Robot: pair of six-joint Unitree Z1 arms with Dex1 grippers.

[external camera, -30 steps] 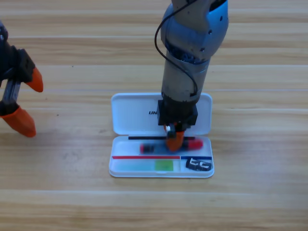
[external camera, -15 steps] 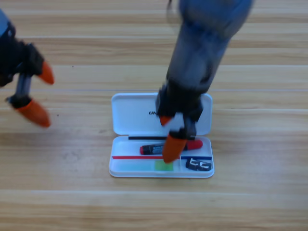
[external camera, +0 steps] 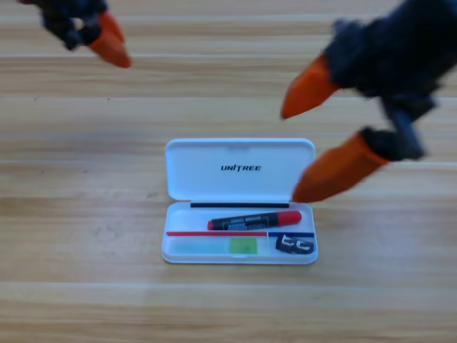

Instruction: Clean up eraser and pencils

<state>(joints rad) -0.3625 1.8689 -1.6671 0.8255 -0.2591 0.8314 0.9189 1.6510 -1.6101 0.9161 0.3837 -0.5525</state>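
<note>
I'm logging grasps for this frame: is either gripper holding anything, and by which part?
Nothing is held. The right gripper is open above the table, the left gripper sits at the top edge; both pencils and the eraser lie in the case.

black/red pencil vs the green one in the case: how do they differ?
The black pencil has a dark body with red ends; the green pencil is pale with a bright green end. The black one lies slightly tilted in the upper compartment, the green one level in the lower left. Both lie flat inside the white case.
</note>
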